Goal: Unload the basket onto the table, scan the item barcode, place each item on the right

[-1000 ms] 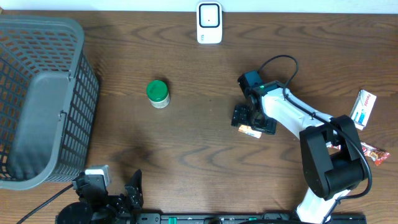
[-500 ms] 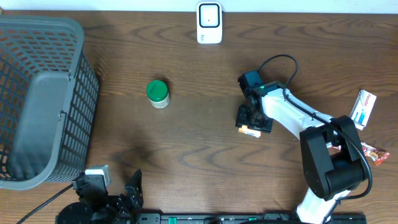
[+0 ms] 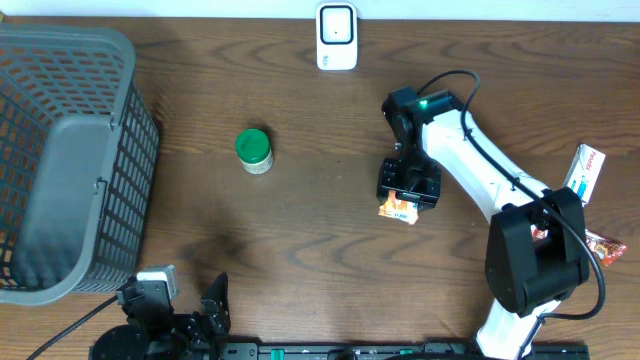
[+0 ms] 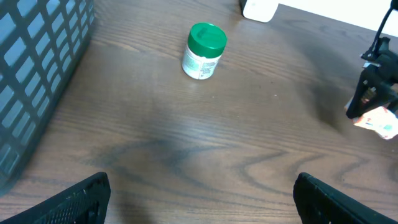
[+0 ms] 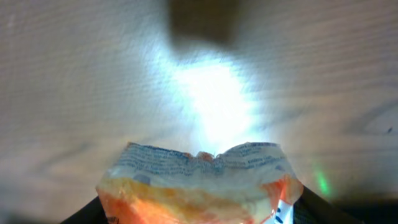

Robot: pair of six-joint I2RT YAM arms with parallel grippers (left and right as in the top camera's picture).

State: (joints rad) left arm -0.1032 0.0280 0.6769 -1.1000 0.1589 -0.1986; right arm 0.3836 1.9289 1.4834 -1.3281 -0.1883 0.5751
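Note:
The item is a small orange and white snack packet [image 3: 398,208]. My right gripper [image 3: 408,186] stands right over it at centre right of the table and is shut on it. In the right wrist view the packet [image 5: 199,186] fills the gap of the right gripper [image 5: 199,210], with its crimped top edge pointing away. A white barcode scanner [image 3: 336,36] stands at the back edge. The packet [image 4: 379,121] also shows in the left wrist view, under the dark gripper. My left gripper [image 4: 200,199] hangs open and empty at the front left.
A green-lidded jar [image 3: 253,151] stands left of centre. A grey mesh basket [image 3: 60,160] fills the left side. A white and blue box [image 3: 584,174] and a red wrapper [image 3: 603,247] lie at the right edge.
The right jaws have closed on the orange packet, and the right arm has shifted slightly toward the back. The left arm is still.

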